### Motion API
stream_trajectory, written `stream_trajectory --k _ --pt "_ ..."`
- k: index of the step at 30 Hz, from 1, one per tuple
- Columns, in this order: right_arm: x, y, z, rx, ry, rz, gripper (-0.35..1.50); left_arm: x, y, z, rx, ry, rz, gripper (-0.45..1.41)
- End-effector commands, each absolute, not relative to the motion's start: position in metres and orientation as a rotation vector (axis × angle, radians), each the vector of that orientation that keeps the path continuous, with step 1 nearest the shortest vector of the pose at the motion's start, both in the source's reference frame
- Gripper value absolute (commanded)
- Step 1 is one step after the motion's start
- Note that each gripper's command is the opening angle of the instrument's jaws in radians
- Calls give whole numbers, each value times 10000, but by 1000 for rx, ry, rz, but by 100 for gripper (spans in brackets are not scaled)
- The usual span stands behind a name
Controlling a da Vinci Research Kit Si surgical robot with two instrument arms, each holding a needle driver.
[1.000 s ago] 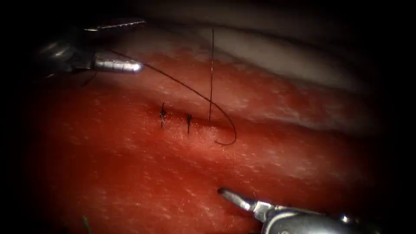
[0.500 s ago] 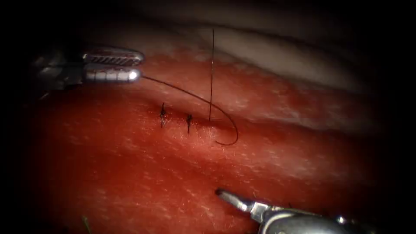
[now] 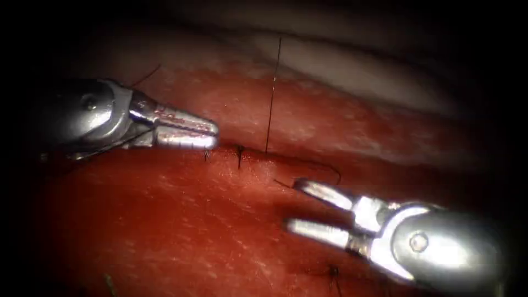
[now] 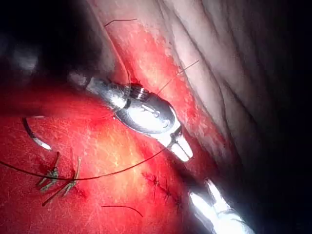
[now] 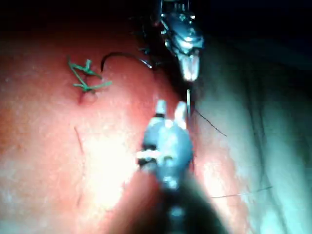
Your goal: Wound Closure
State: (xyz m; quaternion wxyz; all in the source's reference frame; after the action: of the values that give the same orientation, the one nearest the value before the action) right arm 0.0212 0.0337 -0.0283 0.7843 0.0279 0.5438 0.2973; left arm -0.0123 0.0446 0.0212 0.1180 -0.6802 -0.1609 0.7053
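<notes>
Knot-tying stage, I'd judge. Left hand [image 3: 212, 135] closed on thread [image 3: 270, 99] at the cut [image 3: 308, 162]; right hand [image 3: 291, 203] open, empty, beside the thread's loose end. Needle [image 4: 35, 134] lies free on tissue [image 3: 165, 220].

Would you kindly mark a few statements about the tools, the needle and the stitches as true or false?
1. The right tool has its fingers spread apart and holds nothing. True.
2. The left tool has its fingers wide open. False: they are together, and the thread appears to run from them.
3. A knotted stitch sits on the cut between the two tools. True.
4. The right tool grips the needle at mid-curve. False: in the left wrist view what looks like the needle lies on the tissue, held by neither tool.
</notes>
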Motion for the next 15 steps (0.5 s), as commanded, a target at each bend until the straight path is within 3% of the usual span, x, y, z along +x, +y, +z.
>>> stream_trajectory --k 1,2,4,10,11,12,13,14,15 --pt "231 349 -270 55 1166 631 54 -131 437 220 -2023 -475 2068 -35" --pt "237 352 -263 56 1151 622 72 -136 434 223 -2033 -479 2070 -35" --pt "246 352 -253 64 1120 601 86 -141 430 226 -2046 -485 2071 -35" --pt "271 357 -227 74 1038 529 91 -148 426 223 -2064 -497 2069 -35" --pt "272 357 -225 77 1034 527 81 -148 426 222 -2065 -498 2069 -35" --pt "272 355 -224 76 1027 518 54 -149 426 222 -2067 -500 2069 -35" --pt "272 353 -223 72 1019 482 -3 -148 426 222 -2068 -500 2069 -35" --pt "271 350 -223 78 1006 470 -35 -148 426 223 -2068 -500 2069 -35" --pt "271 345 -222 92 974 423 -35 -148 426 222 -2068 -501 2068 -35"
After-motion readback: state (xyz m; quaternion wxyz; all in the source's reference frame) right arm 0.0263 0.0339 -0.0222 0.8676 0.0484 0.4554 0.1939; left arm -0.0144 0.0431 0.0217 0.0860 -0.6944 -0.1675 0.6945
